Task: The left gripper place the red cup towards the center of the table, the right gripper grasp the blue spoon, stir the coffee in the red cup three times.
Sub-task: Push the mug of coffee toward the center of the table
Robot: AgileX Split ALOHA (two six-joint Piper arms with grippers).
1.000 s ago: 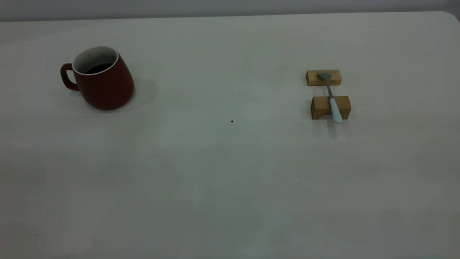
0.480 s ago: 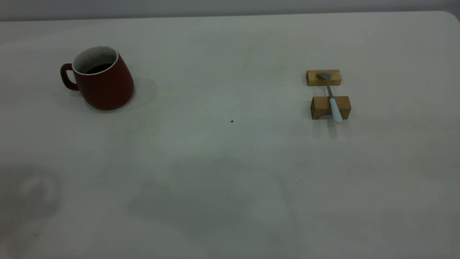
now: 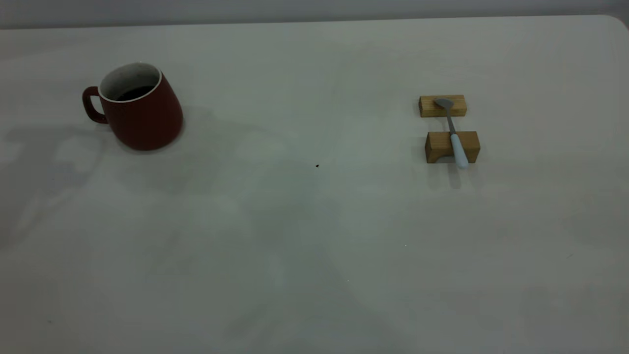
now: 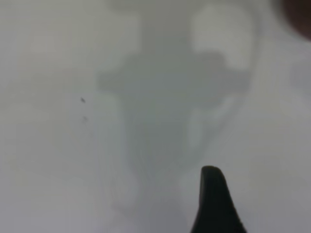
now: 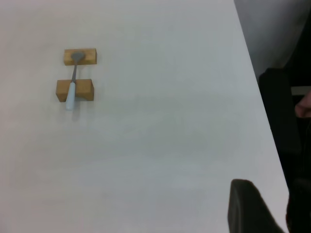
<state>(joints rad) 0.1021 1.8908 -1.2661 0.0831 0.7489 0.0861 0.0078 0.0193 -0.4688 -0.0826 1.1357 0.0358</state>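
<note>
The red cup (image 3: 140, 110) stands upright at the table's (image 3: 314, 221) far left, handle to the left, with dark coffee (image 3: 135, 92) inside. The blue spoon (image 3: 454, 135) lies across two wooden blocks at the right, bowl on the far block, pale handle over the near one. Neither gripper appears in the exterior view. In the left wrist view a dark part of my left gripper (image 4: 214, 204) hangs above bare table, and a dark red edge of the cup (image 4: 299, 12) shows at a corner. The right gripper (image 5: 250, 208) is high near the table's edge, far from the spoon (image 5: 72, 87).
The far wooden block (image 3: 442, 105) and the near block (image 3: 452, 146) hold the spoon off the surface. A tiny dark speck (image 3: 317, 165) marks the middle of the table. Dark furniture (image 5: 279, 116) stands beyond the table's edge in the right wrist view.
An arm's shadow has spread across the table from the front left up toward the cup. The cup and the spoon have not moved.
</note>
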